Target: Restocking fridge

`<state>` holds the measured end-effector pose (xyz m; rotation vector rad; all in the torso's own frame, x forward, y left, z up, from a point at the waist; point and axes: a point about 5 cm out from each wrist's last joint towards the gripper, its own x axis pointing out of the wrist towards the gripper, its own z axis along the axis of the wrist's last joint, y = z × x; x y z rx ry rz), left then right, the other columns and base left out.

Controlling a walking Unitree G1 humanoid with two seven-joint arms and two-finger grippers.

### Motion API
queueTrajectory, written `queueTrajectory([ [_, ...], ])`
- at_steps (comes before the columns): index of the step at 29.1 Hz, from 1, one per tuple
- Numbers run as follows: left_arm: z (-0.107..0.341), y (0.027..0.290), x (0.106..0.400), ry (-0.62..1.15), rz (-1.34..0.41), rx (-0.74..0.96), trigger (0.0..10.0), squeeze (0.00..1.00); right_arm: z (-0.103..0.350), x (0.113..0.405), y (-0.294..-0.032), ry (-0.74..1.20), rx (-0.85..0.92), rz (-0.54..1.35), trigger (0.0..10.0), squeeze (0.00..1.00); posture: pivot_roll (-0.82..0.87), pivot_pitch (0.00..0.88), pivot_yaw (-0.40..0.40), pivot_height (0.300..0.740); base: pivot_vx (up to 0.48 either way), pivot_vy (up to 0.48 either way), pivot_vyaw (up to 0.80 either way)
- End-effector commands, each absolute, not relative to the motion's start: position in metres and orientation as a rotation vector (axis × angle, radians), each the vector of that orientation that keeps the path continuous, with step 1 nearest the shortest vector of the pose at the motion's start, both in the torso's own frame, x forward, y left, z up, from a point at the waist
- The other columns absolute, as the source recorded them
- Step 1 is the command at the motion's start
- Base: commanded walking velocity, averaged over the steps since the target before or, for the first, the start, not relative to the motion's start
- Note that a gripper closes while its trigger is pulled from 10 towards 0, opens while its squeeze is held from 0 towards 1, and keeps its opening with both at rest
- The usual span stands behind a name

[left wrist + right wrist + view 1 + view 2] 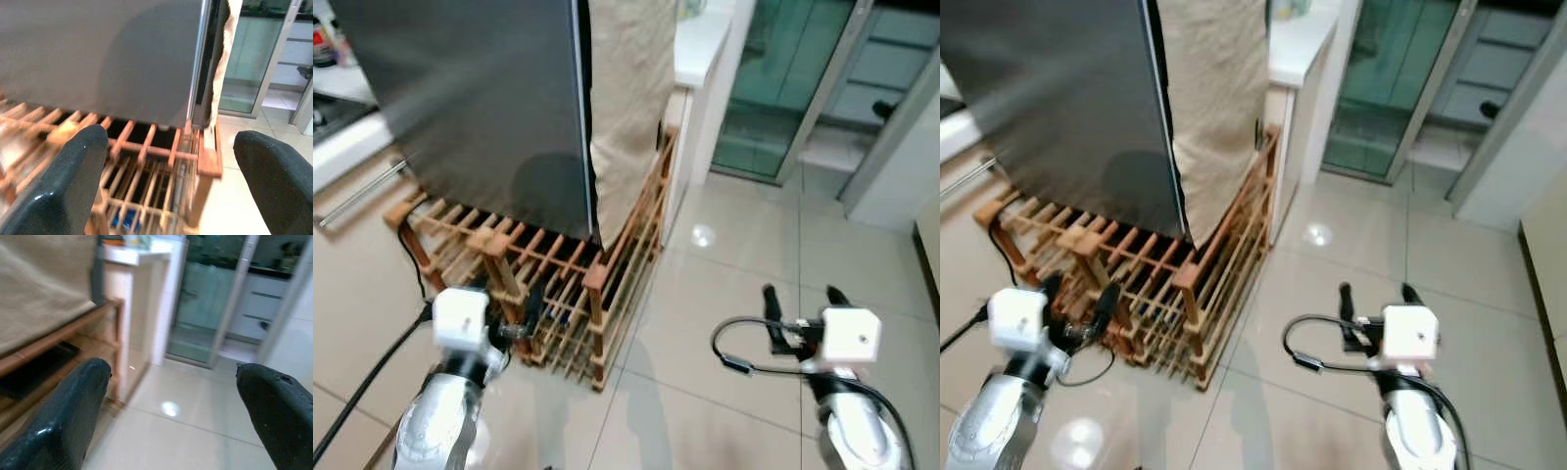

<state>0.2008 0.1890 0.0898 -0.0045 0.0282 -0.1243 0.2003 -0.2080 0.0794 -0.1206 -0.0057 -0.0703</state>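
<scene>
Glossy tiled floor (724,323), glass door (773,78) beyond. Grey fridge (480,108) on slatted wooden rack (558,284), beige cloth (626,98) draped down its side. Left pincer (514,299) open, empty, beside rack. Right pincer (800,299) open, empty, above floor.

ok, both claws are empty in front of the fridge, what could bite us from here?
1. The left claw hangs open right at the slatted wooden rack under the grey fridge door; a forward reach could jam a finger between the slats.
2. A black cable runs down the rack's left corner near that arm and could snag.
3. The beige cloth draped beside the door edge could catch the open right claw if it swings across.
</scene>
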Motion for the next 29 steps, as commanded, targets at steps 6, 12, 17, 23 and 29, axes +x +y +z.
queueTrajectory([
  [6,0.118,0.181,0.217,-0.135,-0.167,-0.011,10.0,0.00,0.095,0.223,-0.202,-0.074,-0.097,-0.058,10.0,0.00,-0.09,0.000,-0.021,0.740,0.127,0.000,0.00],
  [12,0.135,0.177,0.235,-0.165,-0.175,-0.037,10.0,0.00,0.104,0.238,-0.193,-0.099,-0.079,-0.043,10.0,0.00,-0.10,0.000,0.001,0.740,0.480,0.000,0.00],
  [17,0.136,0.180,0.248,-0.150,-0.088,-0.131,10.0,0.00,0.104,0.242,-0.190,-0.101,-0.086,-0.024,10.0,0.00,-0.10,0.000,0.008,0.740,0.480,0.000,0.00],
  [23,0.141,0.161,0.250,-0.190,-0.209,-0.093,10.0,0.00,0.102,0.254,-0.192,-0.082,-0.064,-0.027,10.0,0.00,-0.11,0.000,0.008,0.740,0.480,0.000,0.00],
  [29,0.147,0.173,0.258,-0.201,-0.130,-0.111,10.0,0.00,0.100,0.257,-0.188,-0.073,-0.068,0.003,10.0,0.00,-0.10,0.000,-0.001,0.740,0.000,0.000,0.00],
])
